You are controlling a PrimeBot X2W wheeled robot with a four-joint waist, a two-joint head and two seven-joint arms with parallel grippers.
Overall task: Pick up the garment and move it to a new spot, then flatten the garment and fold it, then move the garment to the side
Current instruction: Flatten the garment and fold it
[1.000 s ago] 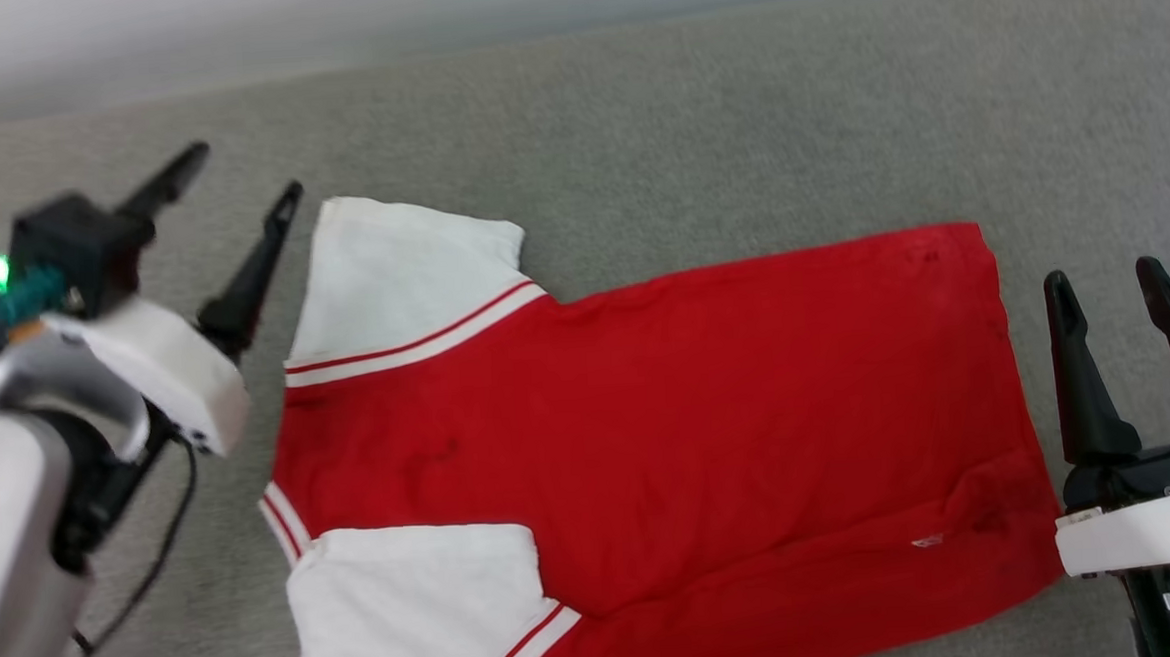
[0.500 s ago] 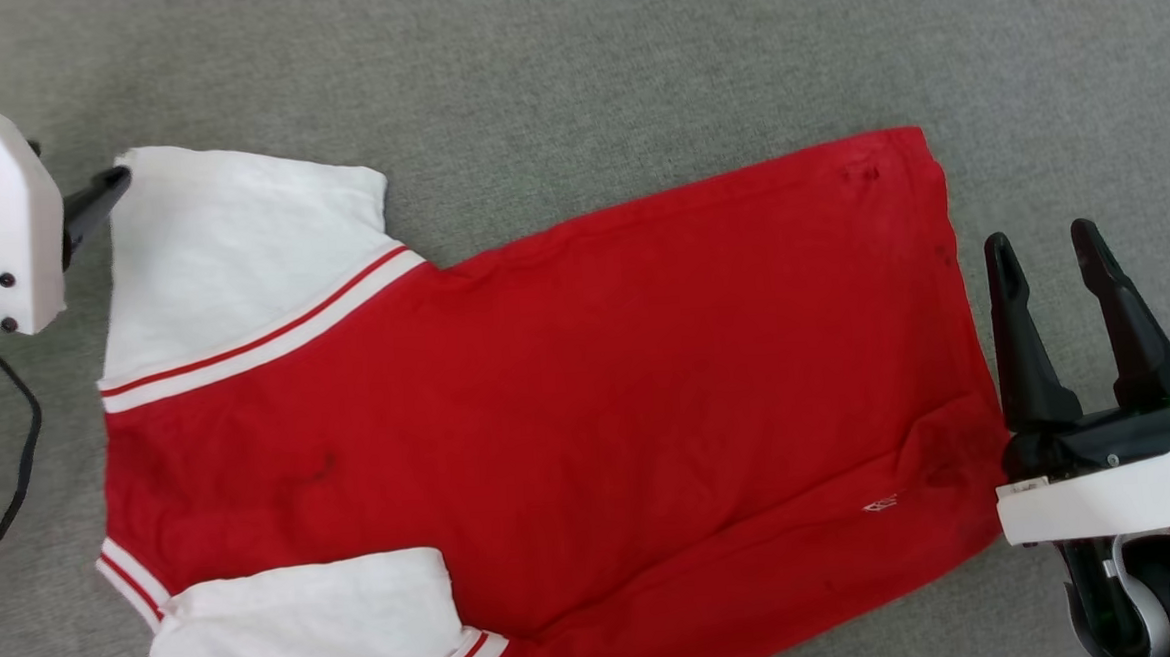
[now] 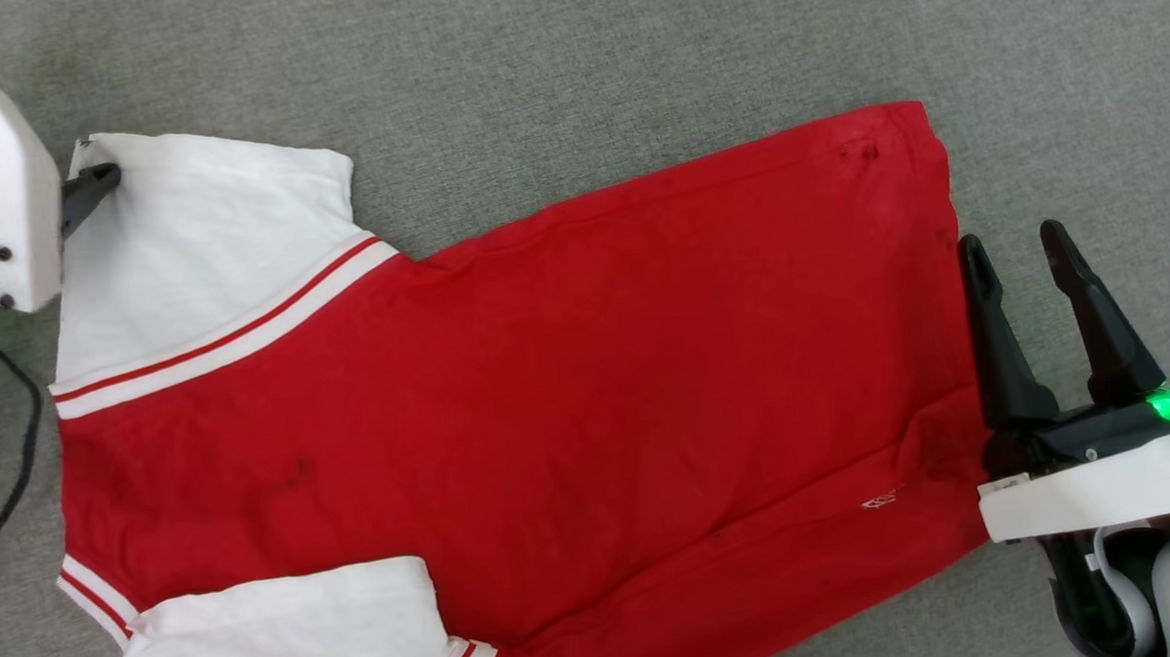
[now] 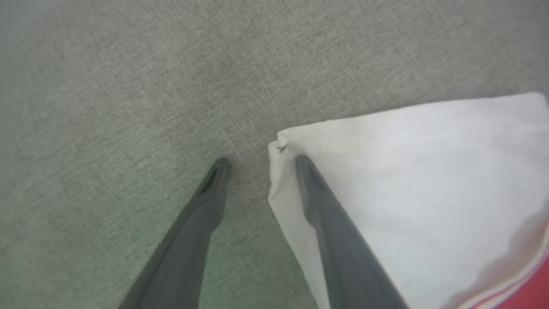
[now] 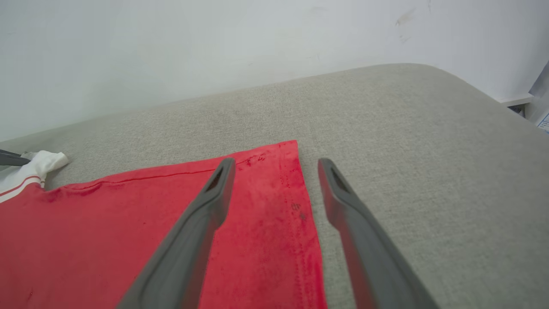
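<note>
Dark fingers of the left gripper (image 4: pixel 261 161) stand apart astride the garment (image 3: pixel 547 371) at its far sleeve corner, one over the white sleeve (image 4: pixel 407 180), one beside it over the grey upholstery (image 3: pixel 570 49). The right gripper (image 3: pixel 1013 242), jaws likewise spread, straddles the garment's hem edge. The garment lies spread flat on the upholstery.

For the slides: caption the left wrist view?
Open left tool straddles the white sleeve corner of the shirt on grey cloth.
</note>
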